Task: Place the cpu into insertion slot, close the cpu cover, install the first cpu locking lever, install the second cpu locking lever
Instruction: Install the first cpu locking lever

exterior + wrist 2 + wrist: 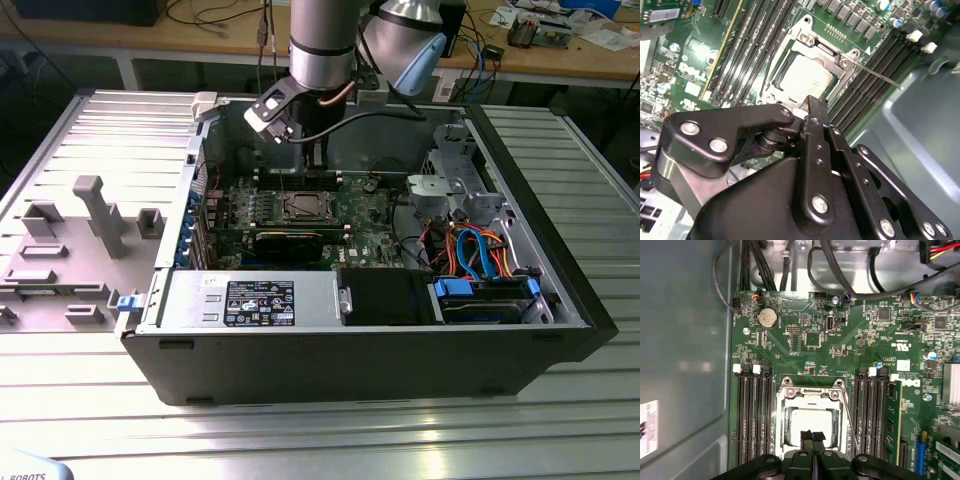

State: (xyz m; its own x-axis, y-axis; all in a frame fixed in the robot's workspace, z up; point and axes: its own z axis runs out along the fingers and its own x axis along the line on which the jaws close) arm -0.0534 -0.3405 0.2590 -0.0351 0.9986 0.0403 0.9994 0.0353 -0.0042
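We see gripper (812, 436) fingers pressed together, empty, over cpu (807, 420) under cpu cover (812, 391). Locking lever (880, 77) thin, springy, we judge; take near free end.

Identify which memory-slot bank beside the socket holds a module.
The bank away from the case wall: a green module fills its outer slot; the other bank is empty.
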